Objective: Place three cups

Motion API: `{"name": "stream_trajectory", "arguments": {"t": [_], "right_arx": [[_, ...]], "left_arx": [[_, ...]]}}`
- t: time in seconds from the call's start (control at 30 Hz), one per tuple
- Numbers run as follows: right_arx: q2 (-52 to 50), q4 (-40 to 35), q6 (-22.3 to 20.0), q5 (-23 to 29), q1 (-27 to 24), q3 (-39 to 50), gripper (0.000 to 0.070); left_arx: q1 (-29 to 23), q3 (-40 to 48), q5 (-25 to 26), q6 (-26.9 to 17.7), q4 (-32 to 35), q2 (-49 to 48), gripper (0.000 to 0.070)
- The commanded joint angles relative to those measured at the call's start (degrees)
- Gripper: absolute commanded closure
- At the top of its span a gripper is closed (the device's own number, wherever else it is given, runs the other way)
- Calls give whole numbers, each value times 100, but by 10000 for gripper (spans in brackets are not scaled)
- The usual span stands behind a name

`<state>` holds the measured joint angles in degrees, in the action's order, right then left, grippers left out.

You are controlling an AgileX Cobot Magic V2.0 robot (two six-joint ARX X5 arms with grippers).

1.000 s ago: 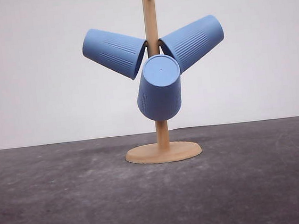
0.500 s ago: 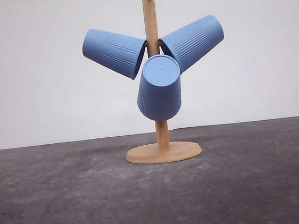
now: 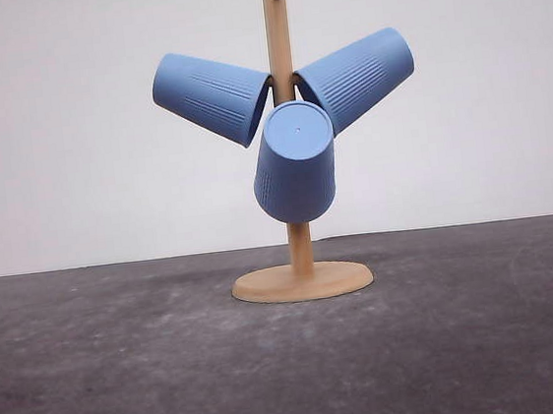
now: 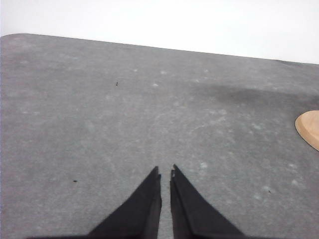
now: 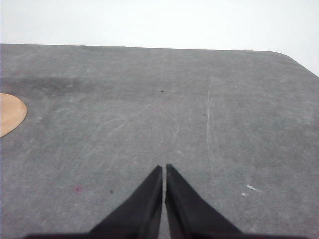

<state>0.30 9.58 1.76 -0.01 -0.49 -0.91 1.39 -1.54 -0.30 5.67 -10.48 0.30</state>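
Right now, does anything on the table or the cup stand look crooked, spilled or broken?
Nothing stands out. All three light-blue ribbed cups hang on the wooden stand, which stands upright on the grey table. No spills or damage show; both grippers are shut and empty.

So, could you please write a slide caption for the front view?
Three blue cups hang mouth-inward on a wooden stand on the grey table.

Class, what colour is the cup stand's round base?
Light wood tan base, clearest in the front view.
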Motion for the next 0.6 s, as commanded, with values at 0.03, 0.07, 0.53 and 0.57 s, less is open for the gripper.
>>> {"name": "stream_trajectory", "arguments": {"t": [0.03, 0.07, 0.53, 0.57], "right_arx": [[-9, -77, 63, 7, -13, 26, 692], [-9, -77, 63, 7, -13, 26, 692], [-9, -77, 63, 7, -13, 26, 692], [-9, -77, 63, 7, -13, 26, 692]], "left_arx": [[2, 81, -15, 44, -26, -13, 689], [2, 81, -15, 42, -26, -13, 689], [2, 81, -15, 44, -26, -13, 689], [2, 81, -15, 42, -26, -13, 689]]}}
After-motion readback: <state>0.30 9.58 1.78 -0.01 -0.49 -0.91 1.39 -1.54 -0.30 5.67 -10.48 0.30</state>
